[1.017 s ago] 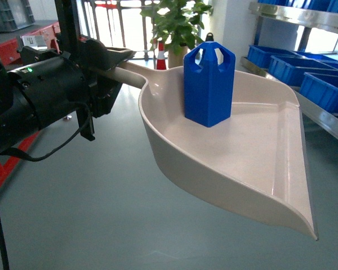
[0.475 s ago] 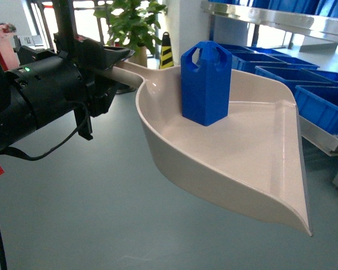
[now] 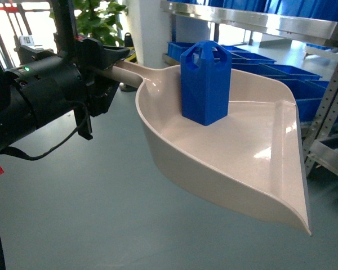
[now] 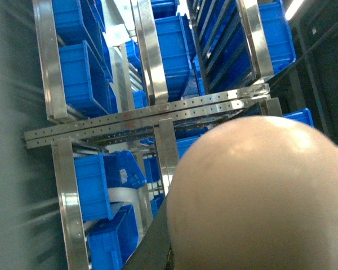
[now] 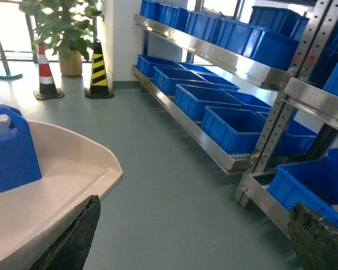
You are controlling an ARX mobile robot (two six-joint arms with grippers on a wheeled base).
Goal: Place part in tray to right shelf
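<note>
The blue part (image 3: 205, 84) stands upright in the deep rear half of the beige tray (image 3: 242, 152), which hangs in the air above the floor. My left gripper (image 3: 110, 70) is shut on the tray's handle at the left of the head view. From the left wrist the tray's rounded underside (image 4: 259, 197) shows in front of the racks; the jaws are mostly hidden behind it. My right gripper (image 5: 196, 225) is open and holds nothing, just right of the tray's lip (image 5: 62, 185) and the part (image 5: 11, 149). The right shelf's steel front rail (image 5: 265, 199) lies low ahead on the right.
Steel racks with rows of blue crates (image 5: 236, 126) run along the right side, with an upper shelf (image 3: 259, 19) and a perforated post (image 3: 329, 95). A potted plant (image 5: 67, 28) and two traffic cones (image 5: 98, 70) stand far back. Grey floor lies between tray and racks.
The background has swept to the left: plant and cone slid left in the head view and the steel racks came closer on the right. Tray and part stay steady in my left gripper.
</note>
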